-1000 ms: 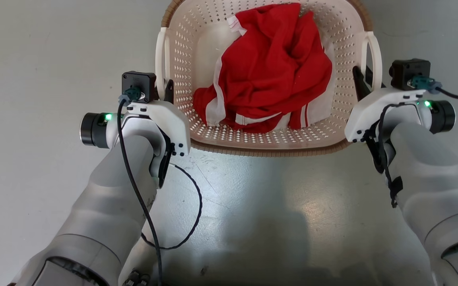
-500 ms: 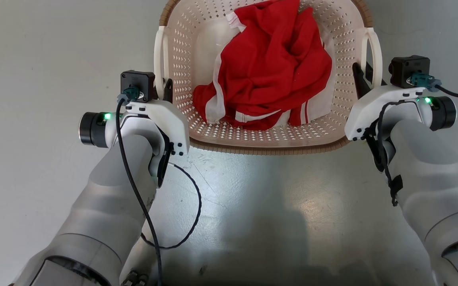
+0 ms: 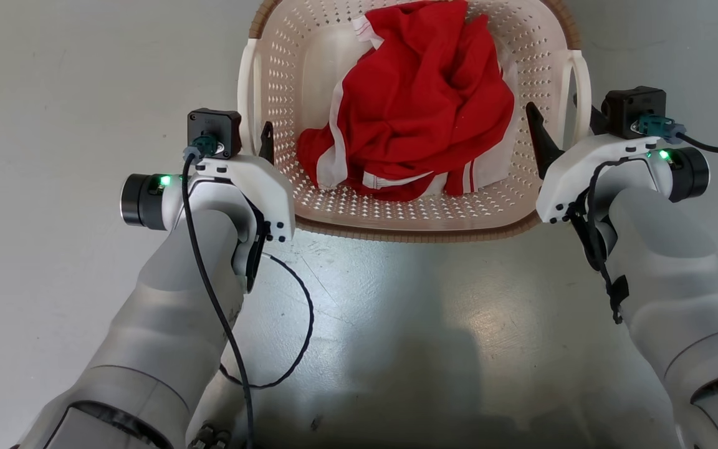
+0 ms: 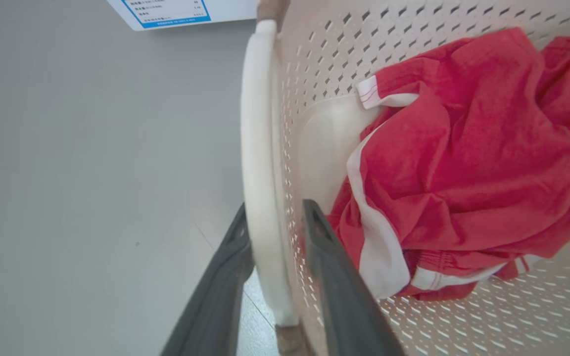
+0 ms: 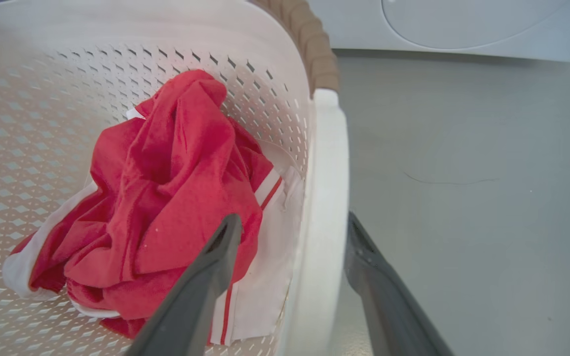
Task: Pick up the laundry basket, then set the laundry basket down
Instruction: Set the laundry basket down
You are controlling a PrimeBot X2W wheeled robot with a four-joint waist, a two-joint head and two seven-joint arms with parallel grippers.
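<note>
On the floor (image 3: 53,93) out front, the laundry basket (image 3: 396,215) sits flat, left gripper (image 4: 276,205) and right gripper (image 5: 292,217) both parted astride its loop handles (image 3: 247,93), so I'd back both out straight, no snagging.

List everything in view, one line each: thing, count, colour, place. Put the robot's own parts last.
laundry basket: one, cream-white with a brown rim, on the floor between the grippers
loop handles: two, white, one on each side of the basket
garment: one, red with white trim, crumpled inside the basket
appliance: one, white with a round door, beyond the basket
label: one, white and blue, top of the left wrist view
floor: pale grey, under everything
cable: one, black, looping off the left arm
left gripper: one, dark fingers, either side of the left handle
right gripper: one, dark fingers, open astride the right handle
forearms: two, pale grey, lower corners of the head view
</note>
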